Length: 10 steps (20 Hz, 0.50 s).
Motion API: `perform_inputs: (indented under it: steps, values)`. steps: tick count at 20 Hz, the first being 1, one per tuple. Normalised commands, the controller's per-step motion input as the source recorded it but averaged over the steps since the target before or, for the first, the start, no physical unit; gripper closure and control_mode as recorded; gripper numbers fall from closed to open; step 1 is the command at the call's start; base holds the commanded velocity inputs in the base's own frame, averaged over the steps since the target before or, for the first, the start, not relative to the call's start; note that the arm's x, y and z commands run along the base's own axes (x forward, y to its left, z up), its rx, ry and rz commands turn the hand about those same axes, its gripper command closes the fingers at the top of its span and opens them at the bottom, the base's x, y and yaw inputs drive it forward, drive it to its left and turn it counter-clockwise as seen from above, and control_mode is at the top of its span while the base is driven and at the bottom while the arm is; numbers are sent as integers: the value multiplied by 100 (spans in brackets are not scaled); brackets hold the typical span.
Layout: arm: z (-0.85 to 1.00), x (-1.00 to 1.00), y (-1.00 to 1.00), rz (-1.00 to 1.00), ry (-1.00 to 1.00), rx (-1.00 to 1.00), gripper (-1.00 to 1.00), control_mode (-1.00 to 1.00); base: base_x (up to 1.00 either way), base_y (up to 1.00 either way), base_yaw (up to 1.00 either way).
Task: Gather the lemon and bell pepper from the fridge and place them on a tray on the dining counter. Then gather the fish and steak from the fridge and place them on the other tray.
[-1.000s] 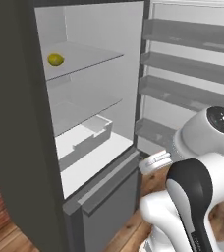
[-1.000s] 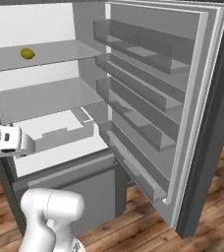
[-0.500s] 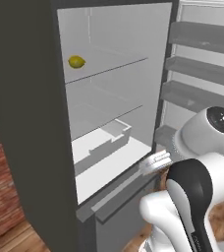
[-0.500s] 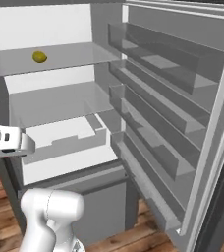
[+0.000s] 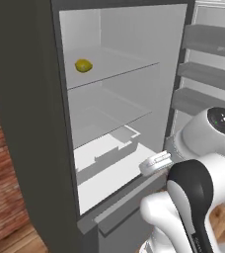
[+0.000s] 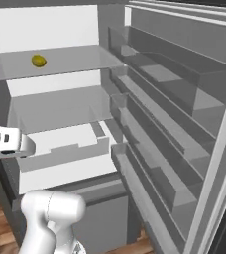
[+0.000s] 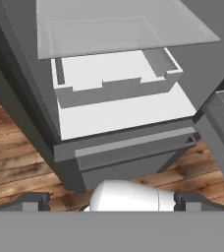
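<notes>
So: tall grey steel fridge point(image 5: 25, 123) is open, white inside, door point(image 6: 194, 114) swung wide with its stacked grey racks bare. Glass shelves point(image 6: 55, 62) inside; below them a white drawer-like bin point(image 7: 114, 81) with a notched front, then the closed grey lower compartment point(image 7: 128, 152).

Small yellow oval lemon point(image 5: 83, 65) sits alone on the upper glass shelf, toward the left and back. In the right base view it's at point(image 6: 38, 60), same shelf. Bell pepper, fish and steak: can't see any of them on the visible shelves.

Gripper point(image 7: 111, 199) is low in front of the fridge, about level with the bin and lower compartment, well below the lemon. Jaws spread wide, holding nothing.

Risks, as I judge them:
- Reach is up and deep; the wrist could clip the front edge of the glass shelf on the way in.
- Lemon is round-ish on smooth glass, so an off-centre close could roll it further back.
- Arm swinging right could hit the door racks.
</notes>
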Motion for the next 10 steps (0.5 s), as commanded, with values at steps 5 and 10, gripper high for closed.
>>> perform_inputs:
  steps: [5,10]
  values:
    - [0,0,0,0,0,0,-100,100,50,-13,16]
    - [0,0,0,0,0,0,-100,100,49,-1,18]
